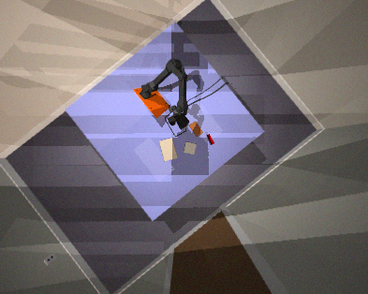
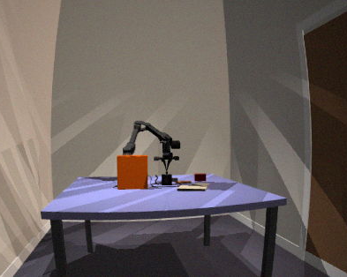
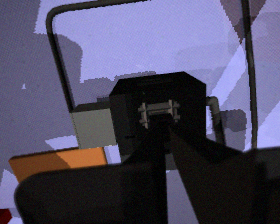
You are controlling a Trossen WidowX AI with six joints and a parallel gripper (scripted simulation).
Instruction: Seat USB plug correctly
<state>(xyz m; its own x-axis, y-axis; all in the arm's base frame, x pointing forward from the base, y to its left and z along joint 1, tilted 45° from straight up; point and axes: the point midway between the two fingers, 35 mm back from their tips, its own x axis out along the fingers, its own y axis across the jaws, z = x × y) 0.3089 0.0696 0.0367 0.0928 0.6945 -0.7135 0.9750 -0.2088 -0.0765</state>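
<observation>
While the hand [image 3: 158, 131] pinches the USB plug [image 3: 158, 111] — power cube [image 3: 158, 112] sits mid-table [image 2: 165, 203].

Black power cube [image 3: 158, 112], orange box [image 2: 132, 171], lilac table [image 2: 165, 200]

Dim, streaky light; coarse pixelation (edges bowed)

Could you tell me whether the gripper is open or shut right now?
Shut on the USB plug: the gripper points straight down over the power cube, fingers nearly together at the plug on top.
</observation>
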